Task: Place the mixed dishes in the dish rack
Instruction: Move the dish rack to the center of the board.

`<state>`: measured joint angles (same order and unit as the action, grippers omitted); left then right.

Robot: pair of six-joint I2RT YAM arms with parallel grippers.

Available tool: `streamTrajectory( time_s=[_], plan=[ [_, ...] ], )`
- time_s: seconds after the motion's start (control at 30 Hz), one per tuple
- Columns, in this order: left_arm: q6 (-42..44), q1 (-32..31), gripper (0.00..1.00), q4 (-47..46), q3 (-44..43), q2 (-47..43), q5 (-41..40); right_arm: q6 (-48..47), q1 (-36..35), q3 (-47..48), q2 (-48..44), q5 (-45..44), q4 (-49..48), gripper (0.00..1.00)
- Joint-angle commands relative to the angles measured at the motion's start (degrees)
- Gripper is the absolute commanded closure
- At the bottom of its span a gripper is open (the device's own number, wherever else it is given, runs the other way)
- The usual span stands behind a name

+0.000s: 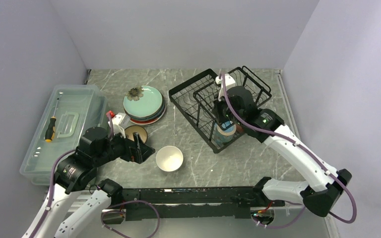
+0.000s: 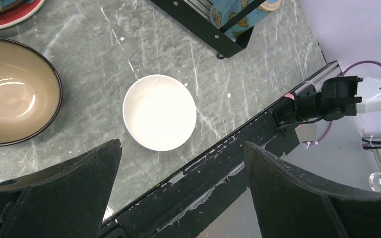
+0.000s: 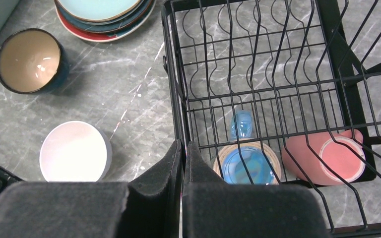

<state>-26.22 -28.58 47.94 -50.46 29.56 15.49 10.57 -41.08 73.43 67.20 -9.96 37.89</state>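
Status, left to right:

- clear plastic box point(image 1: 62, 129) with screwdriver point(image 1: 50, 130) sits at far left. Not part of the job.
- left gripper point(image 2: 181, 163): fingers wide apart, nothing between them. It hovers well above the table, with the white bowl framed between the fingers in its wrist view.
- brown bowl point(image 1: 135, 134): on the table, upright, just beside the left gripper. Not loaded.
- plate stack point(image 1: 143, 100): mint-green flower plate on top, red rim showing underneath, on the table left of the rack. None slotted yet (exact plate count can't be read from here).
- white bowl point(image 1: 169, 158): on the table, upright, near the front edge. Not loaded.
- dish rack point(image 1: 193, 104): plate dividers all bare.
- blue mug point(image 3: 248, 166) and pink mug point(image 3: 327, 156): both inside the rack at its near end, side by side. The pink one lies tipped on its side.
- right gripper point(image 3: 183, 158): fingers pressed together, gripping the rack's black wire rim at its near-left corner.

Judgement: the mugs are done, roughly a third of the way. Two bowls and all the plates remain. White bowl looks like the left arm's next pick.
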Motion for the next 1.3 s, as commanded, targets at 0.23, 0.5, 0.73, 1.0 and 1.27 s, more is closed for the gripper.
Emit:
streamTrajectory(
  time_s=[0.23,0.5,0.73,1.0,1.27],
  plan=[
    [-0.28,0.23,0.01,-0.65,-0.34,0.49,-0.37,3.20,0.28,-1.27,-6.27,-3.56,0.32,1.00],
    [-0.32,0.19,0.01,-0.29,-0.59,1.18,-0.93,1.57,0.29,3.19,-4.29,-4.34,1.36,0.71],
    [-0.33,0.19,0.01,-0.22,-0.61,1.33,-1.23,1.03,0.21,7.82,-3.19,-4.60,2.25,0.50],
    [-0.67,0.19,0.01,-0.03,-0.67,1.53,-2.12,1.53,-1.30,13.00,-1.80,-2.58,4.10,0.48],
    [-1.65,0.19,0.01,-0.13,-0.90,3.19,-2.17,2.94,-8.39,16.58,-0.61,-3.29,5.33,0.47]
  ],
)
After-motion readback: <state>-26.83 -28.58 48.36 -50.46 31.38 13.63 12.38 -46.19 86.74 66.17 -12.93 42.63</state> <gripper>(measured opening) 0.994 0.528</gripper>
